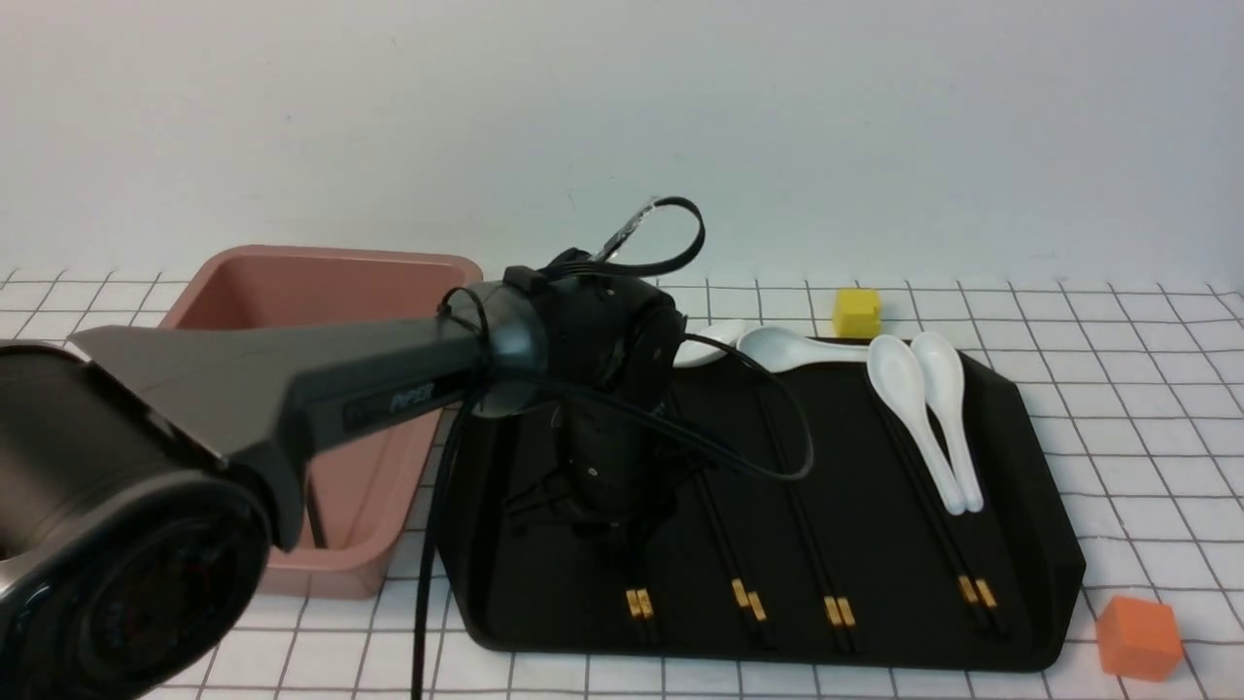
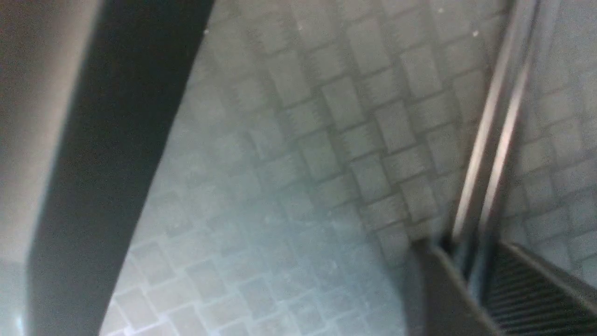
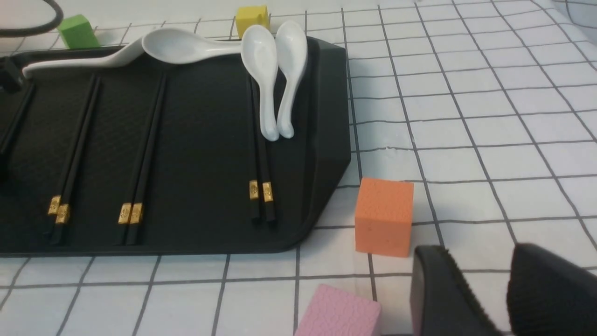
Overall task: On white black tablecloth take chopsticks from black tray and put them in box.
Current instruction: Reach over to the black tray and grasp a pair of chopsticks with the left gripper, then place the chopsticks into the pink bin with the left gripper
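Observation:
The black tray [image 1: 1030, 486] lies on the grid tablecloth [image 1: 1147, 408], with the pink box [image 1: 292, 282] at its left. Several pairs of black chopsticks with gold bands lie on the tray. My left gripper [image 1: 622, 546] points down at the leftmost pair [image 1: 639, 603]. In the left wrist view its fingers [image 2: 443, 289] are closing on that pair [image 2: 487, 154], close over the tray floor [image 2: 303, 163]. My right gripper [image 3: 485, 289] is open and empty above the cloth, right of the tray [image 3: 326, 140]; it does not show in the front view.
White spoons [image 1: 923, 408] lie at the tray's far right, over the rightmost chopsticks [image 1: 977, 590]. An orange cube [image 1: 1137, 637] sits off the tray's near right corner, a yellow cube [image 1: 856, 312] behind it. A pink cube [image 3: 338, 312] and a green cube [image 3: 78, 31] also stand on the cloth.

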You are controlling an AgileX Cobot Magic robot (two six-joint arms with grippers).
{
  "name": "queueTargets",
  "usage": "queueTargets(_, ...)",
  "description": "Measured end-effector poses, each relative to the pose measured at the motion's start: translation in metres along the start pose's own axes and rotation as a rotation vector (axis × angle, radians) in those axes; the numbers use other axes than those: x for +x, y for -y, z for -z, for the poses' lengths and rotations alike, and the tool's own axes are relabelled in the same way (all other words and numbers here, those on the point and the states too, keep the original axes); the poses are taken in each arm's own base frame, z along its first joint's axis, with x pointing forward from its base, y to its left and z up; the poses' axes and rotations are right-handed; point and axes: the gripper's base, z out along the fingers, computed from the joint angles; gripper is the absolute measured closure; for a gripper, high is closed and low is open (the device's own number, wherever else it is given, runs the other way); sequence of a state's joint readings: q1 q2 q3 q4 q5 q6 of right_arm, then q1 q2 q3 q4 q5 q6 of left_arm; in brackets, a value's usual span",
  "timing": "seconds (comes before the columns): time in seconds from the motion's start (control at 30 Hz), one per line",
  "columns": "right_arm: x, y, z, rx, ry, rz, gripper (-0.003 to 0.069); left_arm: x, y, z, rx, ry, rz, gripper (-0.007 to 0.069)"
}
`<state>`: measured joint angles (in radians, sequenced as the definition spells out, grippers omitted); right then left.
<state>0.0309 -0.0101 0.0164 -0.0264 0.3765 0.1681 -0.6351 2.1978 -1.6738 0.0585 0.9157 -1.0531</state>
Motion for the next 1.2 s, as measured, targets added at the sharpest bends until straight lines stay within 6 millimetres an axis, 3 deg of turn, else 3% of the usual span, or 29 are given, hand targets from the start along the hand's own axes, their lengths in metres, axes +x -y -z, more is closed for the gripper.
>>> queueTargets(0.1, 0.0, 0.0, 0.0, 0.0, 0.0, 0.0, 0.0419, 0.001, 0.002, 0.005, 0.027, -0.017, -0.015, 0.0522)
queueTargets(0.23, 0.0, 0.0, 0.0, 0.0, 0.0, 0.0, 0.0419, 0.004, 0.002, 0.037, 0.083, -0.036, -0.059, 0.0515)
queueTargets(0.3, 0.0, 0.0, 0.0, 0.0, 0.0, 0.0, 0.0419, 0.001, -0.005, 0.095, 0.145, 0.032, -0.123, 0.0515)
queueTargets(0.37, 0.0, 0.0, 0.0, 0.0, 0.0, 0.0, 0.0419, -0.005, -0.02, 0.137, 0.147, 0.096, -0.17, 0.0515)
queueTargets(0.5, 0.0, 0.0, 0.0, 0.0, 0.0, 0.0, 0.0419, -0.029, -0.071, 0.193, 0.023, 0.203, -0.247, 0.0515)
queueTargets(0.57, 0.0, 0.0, 0.0, 0.0, 0.0, 0.0, 0.0419, -0.046, -0.096, 0.206, -0.037, 0.252, -0.26, 0.0515)
queueTargets(0.7, 0.0, 0.0, 0.0, 0.0, 0.0, 0.0, 0.0419, -0.073, -0.131, 0.195, -0.107, 0.225, -0.232, 0.0515)
queueTargets(0.8, 0.0, 0.0, 0.0, 0.0, 0.0, 0.0, 0.0419, -0.088, -0.142, 0.159, -0.129, 0.171, -0.241, 0.0515)
queueTargets(0.83, 0.0, 0.0, 0.0, 0.0, 0.0, 0.0, 0.0419, -0.089, -0.142, 0.157, -0.129, 0.172, -0.243, 0.0515)
queueTargets(0.87, 0.0, 0.0, 0.0, 0.0, 0.0, 0.0, 0.0419, -0.097, -0.144, 0.135, -0.148, 0.143, -0.247, 0.0512)
queueTargets(0.9, 0.0, 0.0, 0.0, 0.0, 0.0, 0.0, 0.0419, -0.1, -0.144, 0.125, -0.155, 0.134, -0.253, 0.0504)
queueTargets(1.07, 0.0, 0.0, 0.0, 0.0, 0.0, 0.0, 0.0419, -0.11, -0.143, 0.079, -0.201, 0.101, -0.287, 0.0377)
queueTargets(1.2, 0.0, 0.0, 0.0, 0.0, 0.0, 0.0, 0.0419, -0.106, -0.145, 0.08, -0.215, 0.059, -0.293, 0.0271)
